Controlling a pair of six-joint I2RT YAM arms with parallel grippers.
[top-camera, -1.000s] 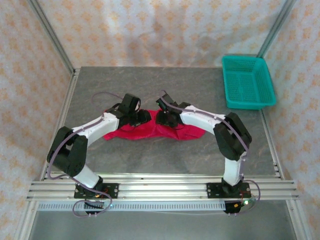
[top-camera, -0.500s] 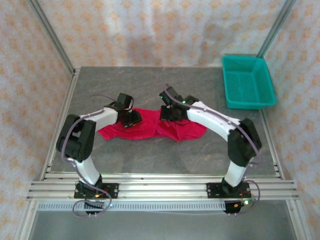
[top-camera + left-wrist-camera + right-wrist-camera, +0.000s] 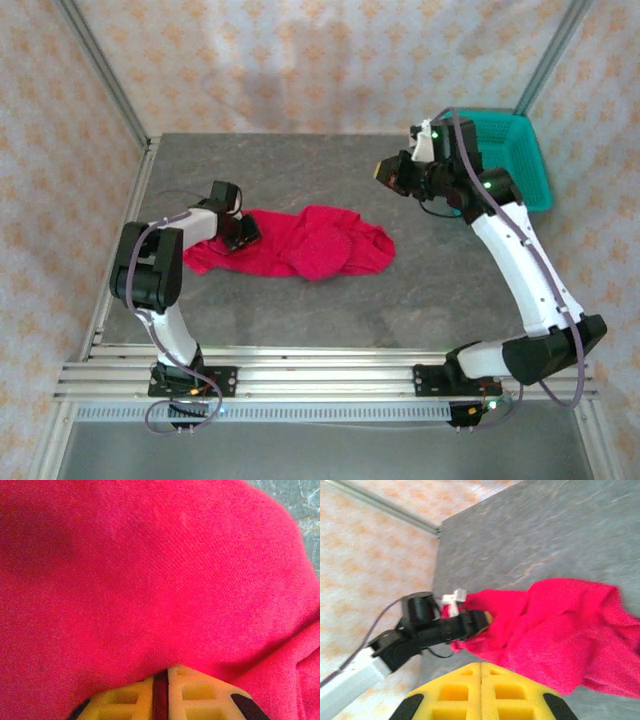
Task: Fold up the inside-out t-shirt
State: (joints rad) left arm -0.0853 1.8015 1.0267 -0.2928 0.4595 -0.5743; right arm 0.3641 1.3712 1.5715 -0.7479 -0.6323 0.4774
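The red t-shirt (image 3: 318,245) lies crumpled on the grey table (image 3: 300,165), left of centre. My left gripper (image 3: 243,232) sits low on the shirt's left part. In the left wrist view red cloth (image 3: 150,570) covers nearly everything, and a thin strip of it shows between the yellow fingers (image 3: 195,692) of the partly open left gripper (image 3: 161,672). My right gripper (image 3: 385,172) hangs raised at the back right, apart from the shirt. Its view looks down on the shirt (image 3: 570,630) and the left gripper (image 3: 480,620); the right gripper (image 3: 481,664) is shut with nothing in it.
A teal plastic basket (image 3: 525,170) stands at the back right corner, partly behind the right arm. Patterned curtain walls and metal posts (image 3: 100,70) bound the table. Aluminium rails (image 3: 320,375) run along the near edge.
The right gripper let go of the shirt and rose toward the back right, near the basket. The left gripper moved left, dragging the shirt with it.
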